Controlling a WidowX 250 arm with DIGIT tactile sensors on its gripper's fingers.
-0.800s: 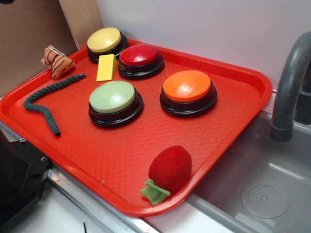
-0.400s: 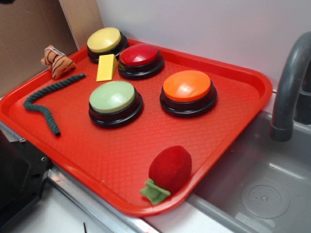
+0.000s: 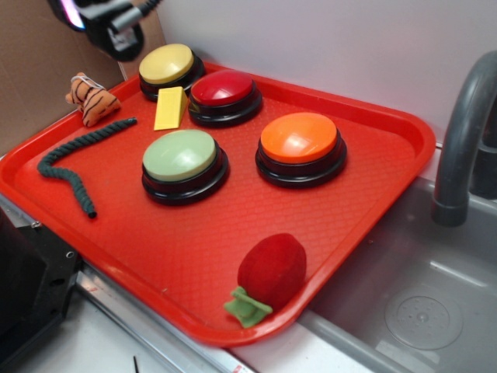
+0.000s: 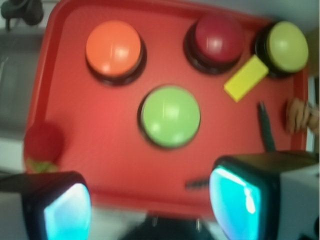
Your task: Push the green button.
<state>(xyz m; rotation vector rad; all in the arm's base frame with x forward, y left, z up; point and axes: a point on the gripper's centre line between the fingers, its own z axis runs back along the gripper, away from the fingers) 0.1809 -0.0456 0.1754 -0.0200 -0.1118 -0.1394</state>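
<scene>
The green button (image 3: 180, 155), a pale green dome on a black base, sits left of centre on the red tray (image 3: 194, 256). In the wrist view the green button (image 4: 171, 116) lies in mid-frame, well below the camera and ahead of the fingers. My gripper (image 3: 115, 29) hangs high at the top left of the exterior view, above the tray's far left corner and apart from every button. In the wrist view the gripper (image 4: 150, 210) stands open, its two cyan pads (image 4: 237, 200) wide apart with nothing between them.
Yellow (image 3: 166, 64), dark red (image 3: 223, 88) and orange (image 3: 299, 137) buttons share the tray with a yellow wedge (image 3: 170, 108), a green rope (image 3: 78, 159), a striped plush (image 3: 91, 97) and a red plush fruit (image 3: 272, 270). A grey faucet (image 3: 466, 132) and sink lie to the right.
My gripper has come into the exterior view at the top left; earlier it was out of frame. Nothing on the tray has moved.
</scene>
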